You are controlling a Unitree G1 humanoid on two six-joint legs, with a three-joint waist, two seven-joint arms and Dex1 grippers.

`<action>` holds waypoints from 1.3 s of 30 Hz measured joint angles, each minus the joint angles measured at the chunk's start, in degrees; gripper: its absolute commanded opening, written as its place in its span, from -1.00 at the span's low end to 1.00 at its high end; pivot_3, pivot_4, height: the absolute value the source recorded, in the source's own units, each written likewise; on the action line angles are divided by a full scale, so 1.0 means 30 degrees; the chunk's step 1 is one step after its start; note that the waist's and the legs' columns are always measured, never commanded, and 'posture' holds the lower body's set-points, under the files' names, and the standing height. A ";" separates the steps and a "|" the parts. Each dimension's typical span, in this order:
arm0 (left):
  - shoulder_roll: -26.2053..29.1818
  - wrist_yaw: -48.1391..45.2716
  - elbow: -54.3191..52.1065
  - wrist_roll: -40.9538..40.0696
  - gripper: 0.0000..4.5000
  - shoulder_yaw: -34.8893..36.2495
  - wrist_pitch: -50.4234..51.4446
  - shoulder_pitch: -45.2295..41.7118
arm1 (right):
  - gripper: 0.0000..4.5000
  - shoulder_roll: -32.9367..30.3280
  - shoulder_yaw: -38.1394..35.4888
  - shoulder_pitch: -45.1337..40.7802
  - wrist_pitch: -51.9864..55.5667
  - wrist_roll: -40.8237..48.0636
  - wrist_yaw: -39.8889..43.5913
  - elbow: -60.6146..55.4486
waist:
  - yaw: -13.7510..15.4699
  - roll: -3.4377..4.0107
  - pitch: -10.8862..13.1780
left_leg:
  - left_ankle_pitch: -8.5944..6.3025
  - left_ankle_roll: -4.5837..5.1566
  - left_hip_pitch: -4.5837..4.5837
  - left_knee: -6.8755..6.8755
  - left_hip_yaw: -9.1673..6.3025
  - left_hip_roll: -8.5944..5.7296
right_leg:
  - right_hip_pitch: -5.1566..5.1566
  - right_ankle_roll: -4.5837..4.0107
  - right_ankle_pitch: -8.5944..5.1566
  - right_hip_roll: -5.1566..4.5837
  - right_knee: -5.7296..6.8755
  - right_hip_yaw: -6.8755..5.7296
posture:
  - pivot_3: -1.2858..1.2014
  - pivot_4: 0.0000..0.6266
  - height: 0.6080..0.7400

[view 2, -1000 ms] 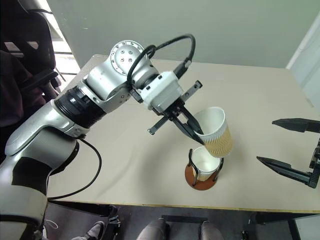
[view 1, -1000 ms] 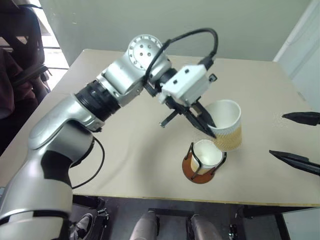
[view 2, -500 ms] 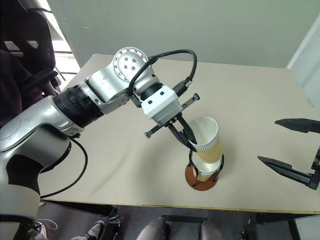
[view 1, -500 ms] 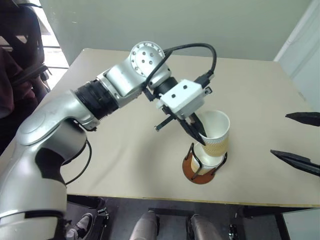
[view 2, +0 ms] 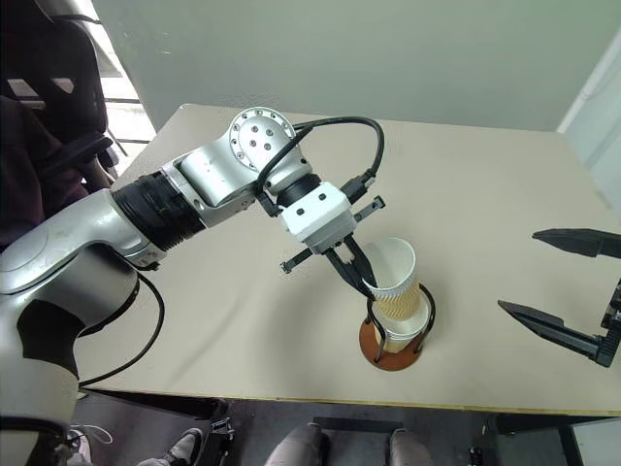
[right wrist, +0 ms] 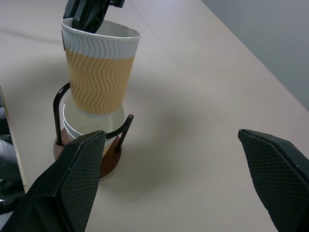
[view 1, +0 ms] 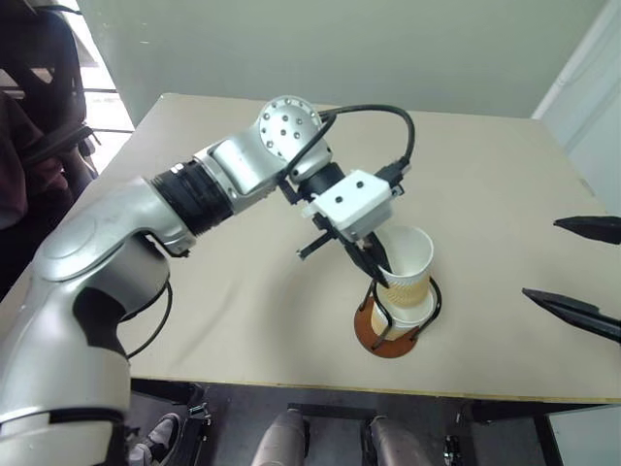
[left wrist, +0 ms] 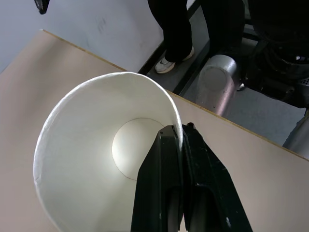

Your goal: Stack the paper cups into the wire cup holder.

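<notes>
Left fingers (view 2: pixel 367 282) pinch the upper paper cup's (view 2: pixel 396 287) rim above the wire cup holder (view 2: pixel 392 349); right fingers (right wrist: pixel 270 169) apart.

Beige table (view 1: pixel 243 320) is sitting under my work area, its near edge running along the bottom of my head view. A black chair (view 1: pixel 44 58) is standing off the table's far left corner, next to a bright window (view 1: pixel 102 83). A grey-green wall (view 1: pixel 388 44) is running behind the table. In my left wrist view a person's legs in dark trousers and white shoes (left wrist: pixel 166 65) are standing on the floor past the table edge.
</notes>
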 measured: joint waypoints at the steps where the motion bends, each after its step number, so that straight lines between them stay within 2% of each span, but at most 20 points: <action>1: -0.0005 0.0000 0.0004 0.0000 -0.99 -0.0005 0.0001 0.0001 | 1.00 0.0021 -0.0003 0.0047 0.0005 0.0046 -0.0003 -0.0016 | -0.0002 0.0000 0.0000 | 0.0000 -0.0001 0.0000 0.0000 0.0001 0.0000 | 0.0000 0.0000 0.0000 0.0000 0.0000 0.0000 | 0.03 -0.52 1.00; 7: -0.0058 -0.0006 -0.0003 -0.0008 -0.99 -0.0045 0.0263 0.0012 | 1.00 0.0060 -0.0123 0.0372 0.0022 0.0281 -0.0046 -0.0158 | -0.0001 0.0000 0.0000 | -0.0002 -0.0004 -0.0005 0.0000 -0.0001 0.0000 | -0.0001 0.0000 0.0000 0.0003 -0.0003 -0.0001 | 0.03 -0.52 1.00; 9: -0.0171 -0.0010 -0.0004 -0.0040 -0.81 -0.0044 0.0505 0.0012 | 1.00 0.0106 -0.0138 0.0397 0.0022 0.0300 -0.0104 -0.0223 | 0.0001 0.0000 0.0000 | -0.0002 -0.0004 -0.0006 0.0000 -0.0002 -0.0001 | -0.0001 0.0000 0.0000 0.0003 -0.0005 -0.0001 | 0.03 -0.52 1.00; 13: -0.0288 -0.0016 -0.0012 -0.0068 -0.26 -0.0043 0.0842 0.0015 | 1.00 0.0181 -0.0140 0.0434 0.0021 0.0326 -0.0157 -0.0266 | -0.0002 0.0000 0.0000 | -0.0002 -0.0005 -0.0006 -0.0001 -0.0002 0.0000 | -0.0004 0.0000 0.0000 0.0004 -0.0003 -0.0001 | 0.03 -0.52 1.00; 20: -0.0703 -0.0022 0.0216 0.0007 0.89 0.0223 0.0958 0.0263 | 1.00 0.0181 -0.0140 0.0430 0.0006 0.0335 -0.0240 -0.0257 | 0.0007 -0.0001 0.0001 | -0.0002 -0.0006 -0.0009 0.0000 -0.0004 -0.0001 | -0.0002 0.0000 0.0000 0.0003 -0.0004 -0.0001 | 0.03 -0.52 1.00; 21: -0.0821 -0.0022 0.0300 0.0017 0.99 0.0331 0.0970 0.0349 | 1.00 0.0181 -0.0140 0.0429 0.0003 0.0334 -0.0250 -0.0239 | 0.0007 -0.0001 0.0001 | -0.0002 -0.0006 -0.0009 0.0000 -0.0005 0.0000 | -0.0003 0.0000 0.0000 0.0004 -0.0003 -0.0001 | 0.03 -0.52 1.00; 25: -0.1021 -0.0025 0.0663 0.0334 0.99 0.1275 0.1111 0.0477 | 1.00 0.0167 0.0024 0.0376 -0.0238 0.0238 -0.0179 0.0134 | 0.0001 -0.0001 0.0001 | 0.0000 -0.0009 -0.0008 -0.0001 -0.0003 0.0000 | -0.0004 0.0001 0.0000 0.0006 -0.0005 -0.0001 | 0.03 -0.52 1.00; 28: -0.0550 -0.0026 0.1247 0.0926 0.99 0.2931 0.1420 0.1350 | 1.00 0.0083 0.1208 0.0455 -0.1171 -0.0564 0.0436 0.1271 | -0.0044 0.0000 0.0000 | 0.0001 -0.0010 -0.0003 0.0000 -0.0002 0.0005 | -0.0009 0.0002 0.0000 0.0011 -0.0002 -0.0002 | 0.03 -0.52 1.00; 31: 0.1215 -0.0029 0.1472 0.1519 0.99 0.4739 0.2312 0.2733 | 1.00 -0.0015 0.2491 0.0757 -0.2654 -0.2062 0.1645 0.4303 | -0.0123 0.0003 -0.0001 | 0.0008 -0.0021 -0.0001 -0.0001 -0.0002 0.0012 | -0.0022 0.0003 0.0001 0.0017 0.0001 -0.0004 | 0.03 -0.52 1.00; 34: 0.3741 -0.0032 0.1612 0.1986 0.99 0.7000 0.3944 0.4292 | 1.00 -0.0215 0.3600 0.0707 -0.4175 -0.3577 0.2918 0.7844 | -0.0227 0.0021 -0.0004 | 0.0059 -0.0107 -0.0010 -0.0035 -0.0005 0.0014 | -0.0053 0.0001 0.0000 0.0022 0.0000 -0.0008 | 0.03 -0.52 1.00; 39: 0.7156 0.0209 0.0499 0.3387 0.99 1.1173 0.6909 0.8513 | 1.00 -0.1320 0.6278 -0.1811 -0.5961 -0.4280 0.4496 1.1047 | -0.0425 0.0087 -0.0023 | 0.0149 -0.0252 0.0005 -0.0125 -0.0009 0.0013 | -0.0066 -0.0025 -0.0015 0.0029 -0.0021 -0.0005 | 0.03 -0.52 1.00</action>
